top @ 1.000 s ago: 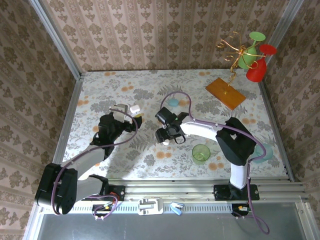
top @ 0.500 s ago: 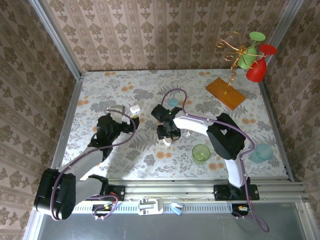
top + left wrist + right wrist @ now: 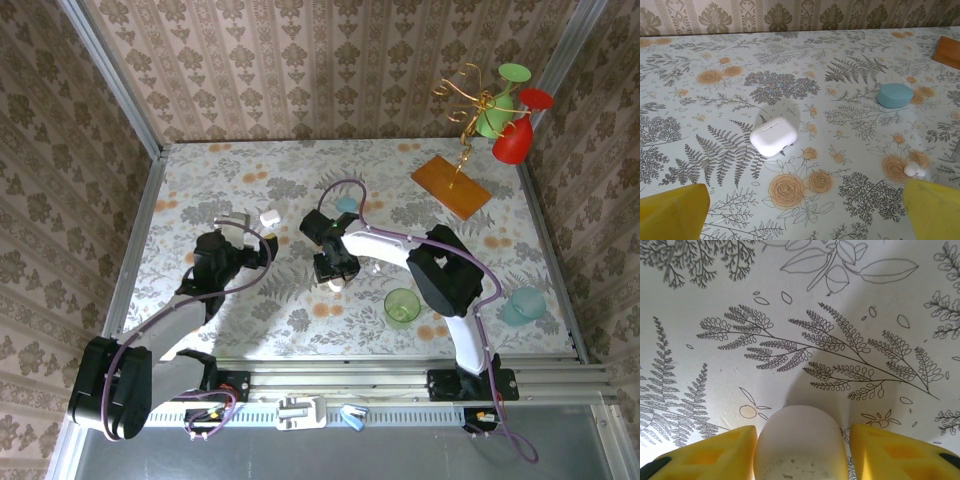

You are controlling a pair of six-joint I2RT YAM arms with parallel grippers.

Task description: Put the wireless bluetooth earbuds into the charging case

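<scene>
**Left arm.** It reaches forward from its base with the elbow bent. The left tool (image 3: 240,222) sits well above the worktop (image 3: 250,160). Its yellow fingers (image 3: 672,207) stand wide apart with nothing between them. A white case (image 3: 774,136) lies closed just ahead of the tool, a little to its left. A blue case (image 3: 894,95) lies farther ahead to the right. Two tiny white earbuds (image 3: 912,169) lie touching each other on the worktop, just ahead of the tool's right finger.

**Right arm.** It folds across toward the left arm, with the right tool (image 3: 335,272) pointing down at the worktop. The fingers (image 3: 715,452) stand apart, one on each side of a rounded white piece (image 3: 800,442). They are close to both its flanks, and a thin gap shows at the right finger, so it is not clamped. I cannot tell whether this piece is an earbud or a case.

**Surroundings.** A green cup (image 3: 402,306) stands upright just beside the right forearm, on its near side. The blue case lies beyond the right tool, well apart from it.
</scene>
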